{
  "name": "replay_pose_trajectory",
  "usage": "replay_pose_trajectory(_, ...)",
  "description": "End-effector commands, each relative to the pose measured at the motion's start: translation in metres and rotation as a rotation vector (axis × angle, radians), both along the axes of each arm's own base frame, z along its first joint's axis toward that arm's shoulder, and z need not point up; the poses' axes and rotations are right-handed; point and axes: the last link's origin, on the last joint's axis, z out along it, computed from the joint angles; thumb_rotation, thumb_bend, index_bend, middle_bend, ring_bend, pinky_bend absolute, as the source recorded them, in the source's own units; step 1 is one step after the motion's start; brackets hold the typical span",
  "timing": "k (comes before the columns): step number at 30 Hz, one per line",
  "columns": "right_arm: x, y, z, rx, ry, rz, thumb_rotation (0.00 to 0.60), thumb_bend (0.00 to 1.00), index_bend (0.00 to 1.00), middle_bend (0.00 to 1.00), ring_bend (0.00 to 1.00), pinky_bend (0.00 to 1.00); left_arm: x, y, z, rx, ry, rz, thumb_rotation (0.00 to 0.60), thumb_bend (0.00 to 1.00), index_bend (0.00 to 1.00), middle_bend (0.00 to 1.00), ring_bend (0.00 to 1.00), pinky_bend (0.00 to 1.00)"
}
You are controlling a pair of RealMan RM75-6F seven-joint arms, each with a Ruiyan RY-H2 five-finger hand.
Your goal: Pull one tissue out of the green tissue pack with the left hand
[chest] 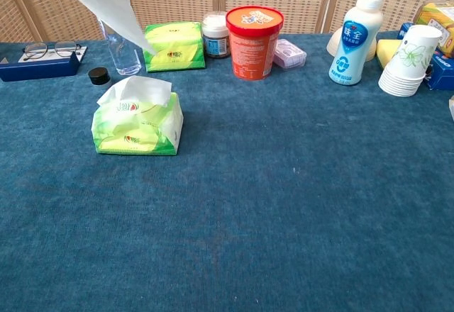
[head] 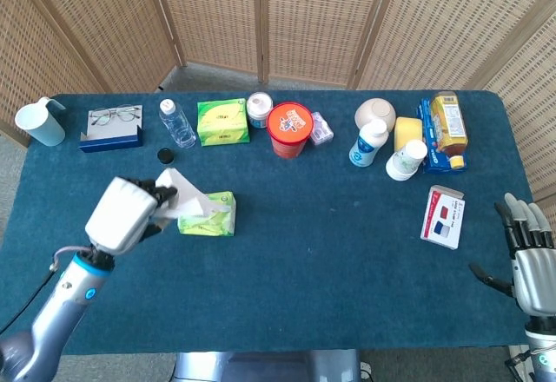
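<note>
Broadly, the blue table (head: 347,252) has open cloth across its front and middle, while the far edge is lined with one orange tub (head: 289,129), one white bottle, one cup stack (chest: 411,60), one clear bottle (head: 177,123) and one pair of glasses (head: 113,115). Two green packs show: the green tissue pack (head: 208,214) sits left of centre with a fresh sheet poking up, a second pack (head: 222,121) at the back. Raised left hand (head: 130,214) pinches one pulled tissue (head: 182,195), clear of the pack; right hand (head: 526,255) rests fingers spread, holding nothing, at the right edge.
</note>
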Motion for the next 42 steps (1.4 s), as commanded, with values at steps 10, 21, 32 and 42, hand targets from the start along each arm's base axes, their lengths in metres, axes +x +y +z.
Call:
replay_pose_trajectory(10,0.0,-0.001,-0.004,0.011,0.012,-0.006,0.6,0.0,0.0,0.0,0.0,0.0,-0.106,-0.064,-0.046,-0.265,0.224,0.067,0.6,0.62,0.69,0.76,0.68,0.87)
replay_pose_trajectory(21,0.001,0.0,-0.01,0.029,0.035,-0.012,0.6,0.0,0.0,0.0,0.0,0.0,-0.17,-0.106,-0.045,-0.432,0.345,0.302,0.6,0.09,0.03,0.01,0.0,0.01)
replay_pose_trajectory(32,0.003,0.001,-0.014,0.04,0.045,-0.009,0.6,0.0,0.0,0.0,0.0,0.0,-0.154,-0.105,0.02,-0.019,0.14,0.436,0.472,0.0,0.0,0.0,0.0,0.0)
replay_pose_trajectory(42,0.002,0.001,-0.012,0.036,0.039,-0.013,0.6,0.0,0.0,0.0,0.0,0.0,-0.164,-0.098,0.05,0.048,0.018,0.509,0.54,0.0,0.0,0.0,0.0,0.0)
